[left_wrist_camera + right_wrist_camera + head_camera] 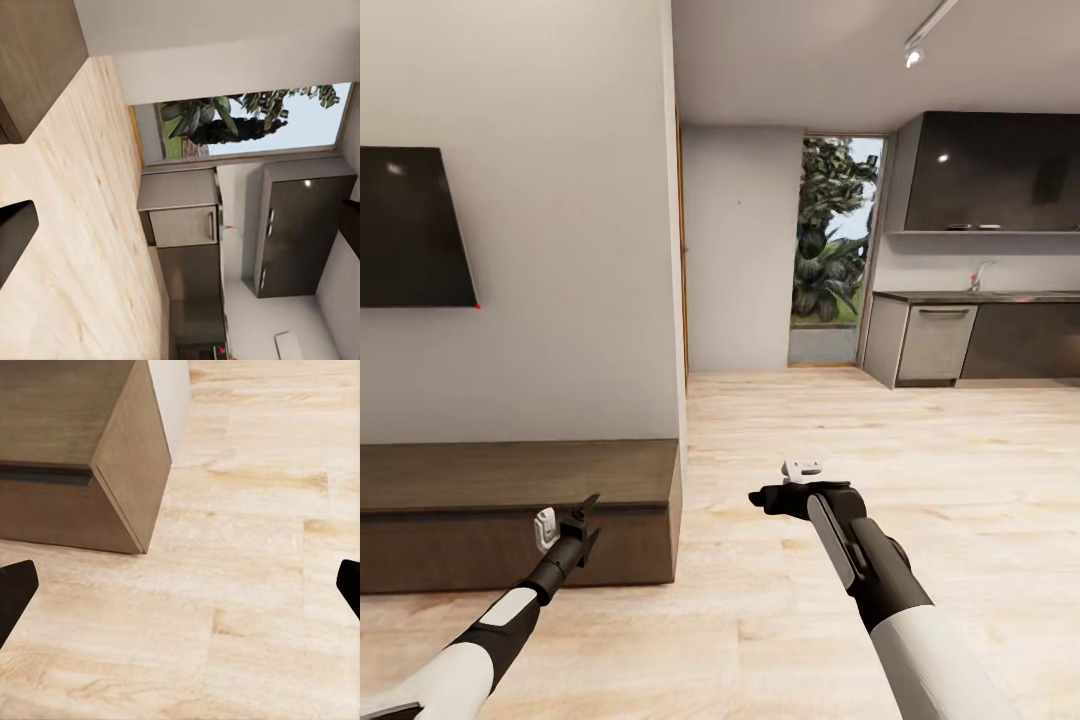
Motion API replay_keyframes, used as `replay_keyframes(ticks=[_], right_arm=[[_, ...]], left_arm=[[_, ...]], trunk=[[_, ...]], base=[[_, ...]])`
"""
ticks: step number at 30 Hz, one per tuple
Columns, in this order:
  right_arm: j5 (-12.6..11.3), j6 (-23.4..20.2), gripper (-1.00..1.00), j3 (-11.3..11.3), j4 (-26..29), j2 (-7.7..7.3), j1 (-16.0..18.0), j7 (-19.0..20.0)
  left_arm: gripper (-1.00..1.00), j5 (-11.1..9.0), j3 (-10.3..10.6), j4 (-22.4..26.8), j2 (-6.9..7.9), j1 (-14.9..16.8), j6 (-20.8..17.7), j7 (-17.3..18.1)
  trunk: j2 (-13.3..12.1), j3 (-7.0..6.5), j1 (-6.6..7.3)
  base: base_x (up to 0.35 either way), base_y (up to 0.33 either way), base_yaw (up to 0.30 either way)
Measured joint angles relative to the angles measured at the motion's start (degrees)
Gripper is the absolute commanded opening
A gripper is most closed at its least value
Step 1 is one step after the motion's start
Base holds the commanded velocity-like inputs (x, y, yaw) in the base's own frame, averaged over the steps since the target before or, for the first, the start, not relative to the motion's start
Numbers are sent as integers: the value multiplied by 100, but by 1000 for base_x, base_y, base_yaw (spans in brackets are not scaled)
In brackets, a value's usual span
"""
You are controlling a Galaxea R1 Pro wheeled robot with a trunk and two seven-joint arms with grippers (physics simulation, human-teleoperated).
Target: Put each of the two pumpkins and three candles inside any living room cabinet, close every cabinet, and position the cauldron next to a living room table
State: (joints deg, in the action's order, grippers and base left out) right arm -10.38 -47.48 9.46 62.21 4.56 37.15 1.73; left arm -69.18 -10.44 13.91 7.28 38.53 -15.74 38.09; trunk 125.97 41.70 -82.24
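Note:
The long, low, dark brown cabinet stands against the white wall at the lower left, and its plain front panels look closed. My left gripper hovers in front of the cabinet's right end, open and holding nothing. My right gripper is over the bare floor to the right of the cabinet, also open and empty. The right wrist view looks down on the cabinet's end corner, with both dark fingertips spread wide. The pumpkins, candles, cauldron and table are out of view.
A black TV hangs on the wall above the cabinet. Light wood floor runs ahead to a glass door with plants. Dark kitchen cupboards and a counter line the right wall. The wall corner juts out beside the cabinet.

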Motion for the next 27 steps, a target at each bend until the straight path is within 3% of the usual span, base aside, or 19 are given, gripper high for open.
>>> replay_keyframes(ticks=[22,27], right_arm=[[4,0,100,-3,4,0,-1,-9],[9,4,100,-4,4,0,-1,-8]], left_arm=[[100,-13,-1,-17,36,-6,-5,73],[100,-23,-83,-24,36,-7,1,149]], trunk=[[0,0,0],[0,0,2]], base=[[6,0,0],[187,0,0]])
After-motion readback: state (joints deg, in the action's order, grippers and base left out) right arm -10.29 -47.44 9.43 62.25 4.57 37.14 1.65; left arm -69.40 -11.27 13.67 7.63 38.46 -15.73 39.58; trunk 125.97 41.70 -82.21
